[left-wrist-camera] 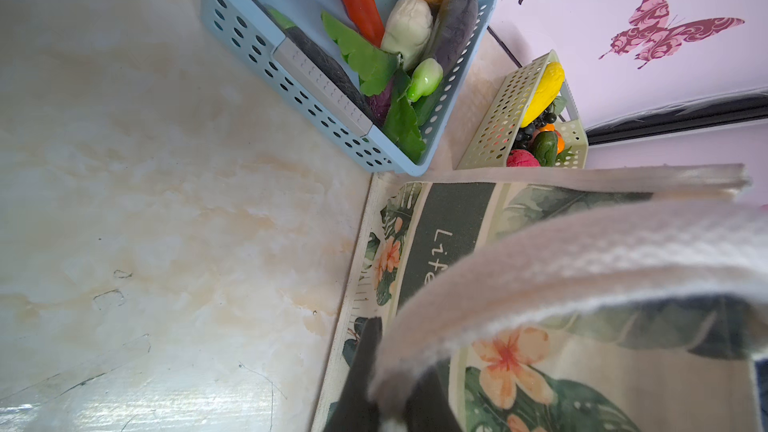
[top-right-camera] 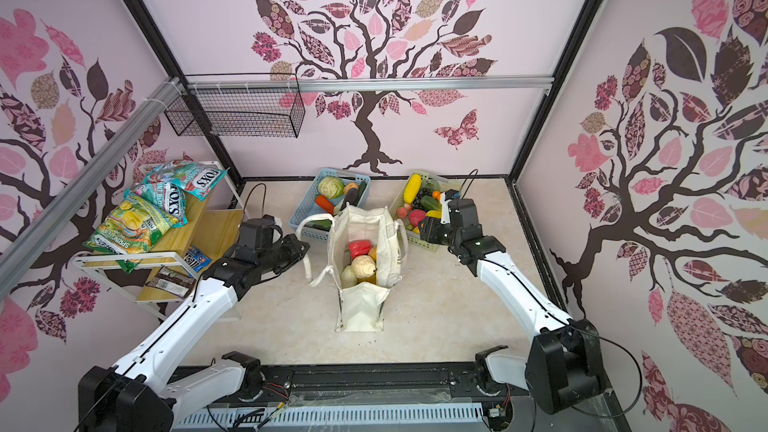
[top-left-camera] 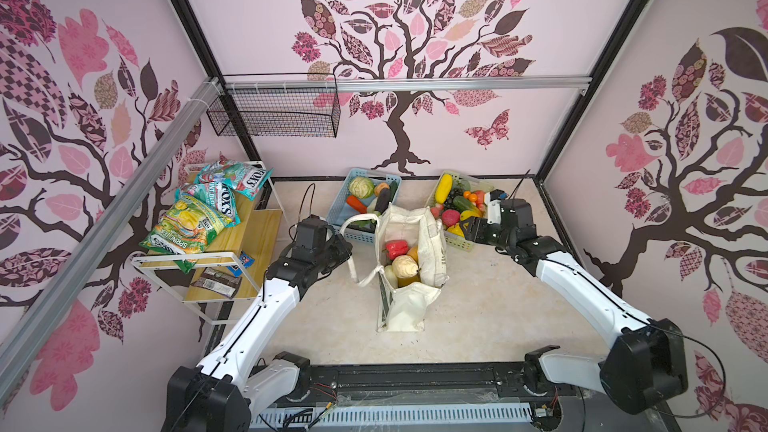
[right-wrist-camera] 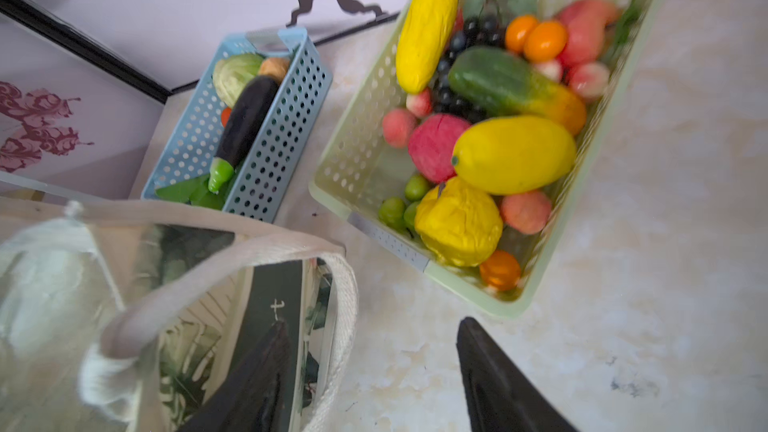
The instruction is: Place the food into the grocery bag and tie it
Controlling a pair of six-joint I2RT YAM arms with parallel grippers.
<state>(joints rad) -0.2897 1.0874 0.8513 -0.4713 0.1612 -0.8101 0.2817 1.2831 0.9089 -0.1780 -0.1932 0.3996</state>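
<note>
Two cream straps (left-wrist-camera: 582,259) loop from the open leaf-printed grocery bag (top-left-camera: 432,238).

The open grocery bag (top-right-camera: 361,309) stands on the table (top-right-camera: 436,305), food (top-right-camera: 363,265) inside, blue basket (top-right-camera: 302,216) and green basket (top-right-camera: 424,243) just behind it.

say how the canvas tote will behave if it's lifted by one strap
Probably floppy: the strap droops in a soft curve where the left fingers pinch it. The grocery bag would likely sag and tilt, since its cloth walls look creased and slack. Its load could shift, as loose food lies inside.
</note>
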